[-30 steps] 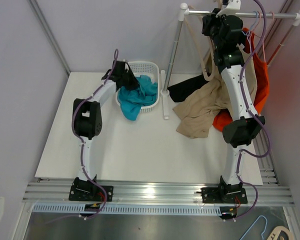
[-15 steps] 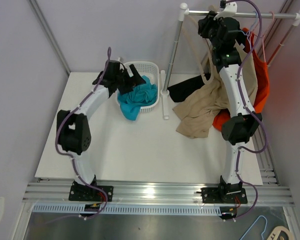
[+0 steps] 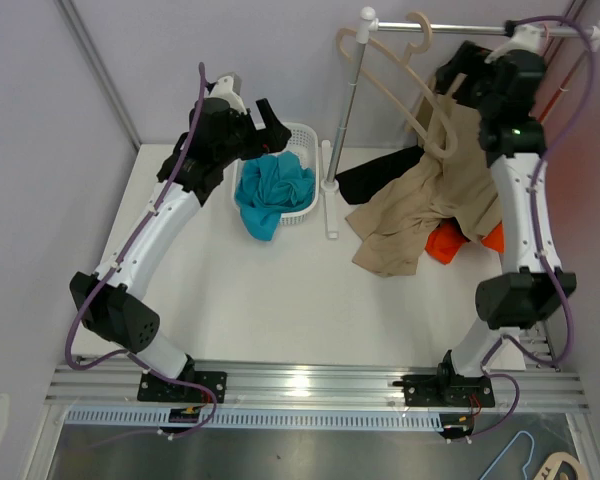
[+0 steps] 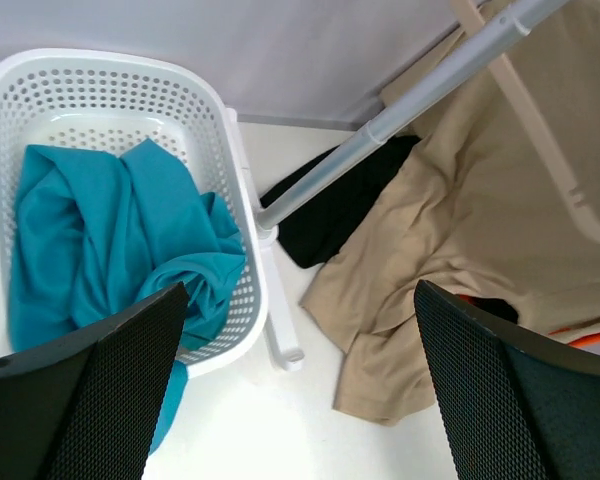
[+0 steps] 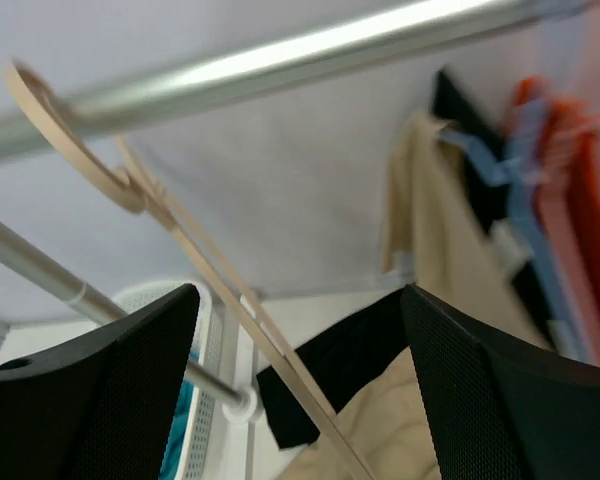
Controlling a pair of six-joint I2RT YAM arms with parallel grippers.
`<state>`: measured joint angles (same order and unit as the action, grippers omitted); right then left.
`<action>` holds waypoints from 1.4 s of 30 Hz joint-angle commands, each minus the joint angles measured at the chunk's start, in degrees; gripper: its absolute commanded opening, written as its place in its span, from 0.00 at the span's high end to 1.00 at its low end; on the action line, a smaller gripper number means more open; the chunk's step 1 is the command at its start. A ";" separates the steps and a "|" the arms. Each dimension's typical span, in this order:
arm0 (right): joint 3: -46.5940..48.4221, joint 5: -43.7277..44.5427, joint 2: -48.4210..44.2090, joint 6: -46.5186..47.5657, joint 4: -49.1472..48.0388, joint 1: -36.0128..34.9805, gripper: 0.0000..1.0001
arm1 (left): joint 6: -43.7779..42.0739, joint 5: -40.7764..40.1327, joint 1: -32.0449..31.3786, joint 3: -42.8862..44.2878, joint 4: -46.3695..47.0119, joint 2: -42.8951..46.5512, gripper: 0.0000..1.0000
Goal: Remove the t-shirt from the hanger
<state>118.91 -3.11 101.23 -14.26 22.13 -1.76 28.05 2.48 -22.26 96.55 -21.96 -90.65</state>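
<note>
The teal t-shirt point(image 3: 275, 190) lies bunched in the white basket point(image 3: 306, 136), one fold over the near rim. It is off the bare wooden hanger point(image 3: 380, 75), which hangs tilted by its hook on the rail point(image 3: 460, 28). My left gripper point(image 3: 270, 130) is raised above the basket's far side, open and empty. The left wrist view shows the t-shirt point(image 4: 110, 240) below and left of that gripper point(image 4: 300, 295). My right gripper point(image 3: 452, 88) is open just right of the hanger. In the right wrist view the hanger point(image 5: 210, 270) slants past, beyond that gripper point(image 5: 300, 295), untouched.
A beige shirt point(image 3: 420, 205), a black garment point(image 3: 375, 172) and an orange one point(image 3: 450, 240) hang from the rack and drape onto the table. The rack's upright pole point(image 3: 348, 110) and foot stand beside the basket. A blue hanger point(image 5: 500, 170) carries clothes at the rail's right.
Both grippers have opened. The left arm rose off the basket, leaving the teal t-shirt inside. The right gripper let go at the rail and moved right; the bare hanger swung left.
</note>
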 commanded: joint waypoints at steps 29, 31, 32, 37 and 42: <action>23.82 -18.85 12.58 -3.49 13.64 17.58 0.49 | -10.91 -7.14 -6.92 -0.05 4.55 6.10 0.00; 23.82 -19.29 13.73 -3.93 13.29 17.67 0.49 | -11.00 -7.05 -7.09 0.39 4.55 5.58 0.00; 23.82 -20.25 13.99 -4.28 13.20 17.58 0.50 | -11.00 -6.96 -7.18 0.48 4.55 5.14 0.00; 22.86 -21.41 14.52 -4.99 12.76 17.23 0.52 | -11.18 -7.05 -7.18 1.00 4.55 4.08 0.00; 21.89 -20.09 14.70 -4.11 12.32 16.61 0.58 | -11.35 -7.14 -7.18 0.92 4.73 3.47 0.00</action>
<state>140.25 -22.57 115.98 -18.33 36.56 15.29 17.89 -5.37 -28.91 95.37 -19.40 -87.02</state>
